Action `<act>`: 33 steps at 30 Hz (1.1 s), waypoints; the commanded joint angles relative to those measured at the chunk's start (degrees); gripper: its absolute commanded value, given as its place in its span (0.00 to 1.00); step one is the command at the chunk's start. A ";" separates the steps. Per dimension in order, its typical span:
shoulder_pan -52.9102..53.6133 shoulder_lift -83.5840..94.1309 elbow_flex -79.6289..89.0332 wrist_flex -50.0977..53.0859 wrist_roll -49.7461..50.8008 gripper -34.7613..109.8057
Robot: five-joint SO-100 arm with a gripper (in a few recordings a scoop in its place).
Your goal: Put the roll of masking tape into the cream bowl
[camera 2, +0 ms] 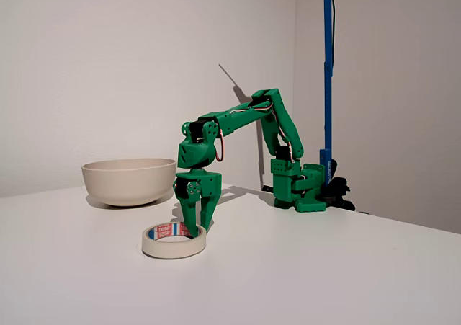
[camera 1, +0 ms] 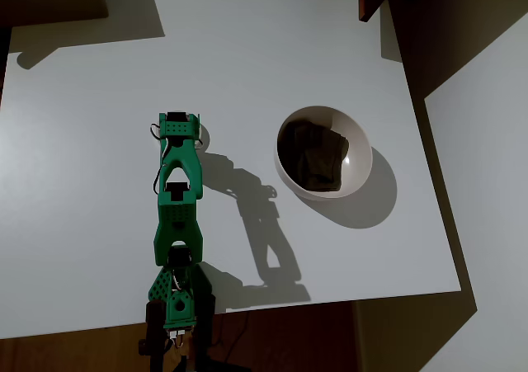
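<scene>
Fixed view: green arm (camera 2: pixel 245 123) reaches out from its base (camera 2: pixel 299 188) at the far right side of the white table (camera 2: pixel 324 267) and bends down, gripper (camera 2: pixel 197 228) pointing straight at the tabletop. Roll of masking tape (camera 2: pixel 173 240) lies flat on the table, front centre. Gripper tips are down at the roll's rear rim, w/ at least 1 finger (camera 2: pixel 191 217) dipping inside the ring; the 2 fingers look slightly apart, narrowing to the tips, but can't tell if they pinch the tape wall or just straddle it. Roll looks to sit fully on the table, not lifted.

Cream bowl (camera 2: pixel 130 181) stands upright, behind and left of the roll in this view, well apart from it, w/ bare tabletop between them. Open table all round the roll, esp. toward the camera and to the right.

Overhead view: arm (camera 1: pixel 177 207) runs down the left-centre of the table (camera 1: pixel 82 182); the roll is hidden under the wrist. Bowl (camera 1: pixel 323 152) sits right of the arm, dark patch inside, near the table's right edge but clear of it. Arm's shadow (camera 1: pixel 256 223) falls across the gap between arm and bowl. Wide bare surface left of the arm and at the top. Blue pole (camera 2: pixel 328 73) stands behind the base.
</scene>
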 commanded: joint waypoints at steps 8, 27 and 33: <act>0.26 22.59 -4.75 10.55 1.49 0.18; 10.90 68.55 -5.01 28.12 -4.57 0.18; 20.57 74.62 -4.75 29.88 -8.17 0.18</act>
